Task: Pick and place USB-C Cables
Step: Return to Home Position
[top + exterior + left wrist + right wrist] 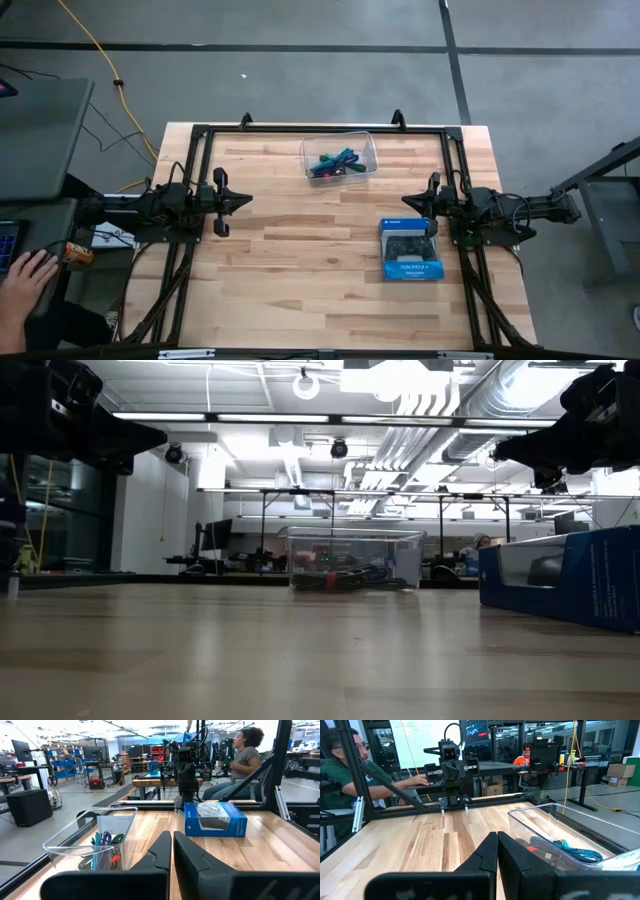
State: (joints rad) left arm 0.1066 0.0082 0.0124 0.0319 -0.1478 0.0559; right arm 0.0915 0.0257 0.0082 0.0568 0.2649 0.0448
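USB-C Cables (335, 162) lie coiled inside the clear rectangular plastic tub (372, 150).

High camera looks straight down, low one level across, 2 wrist cameras inward; all share the tub (368, 144).

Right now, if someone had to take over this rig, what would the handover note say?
Left gripper: jaws shut, empty, at the left side of the table, pointing inward.
Right gripper: jaws shut, empty, at the right side, next to the blue controller box.
USB-C cables: bunched together inside the clear tub near the far edge, between the arms. Cyan, green, purple and a red band show. None in view outside it.
Done: the placing, by the look of it.
Left: probably nothing to pick; just confirm both arms are parked.
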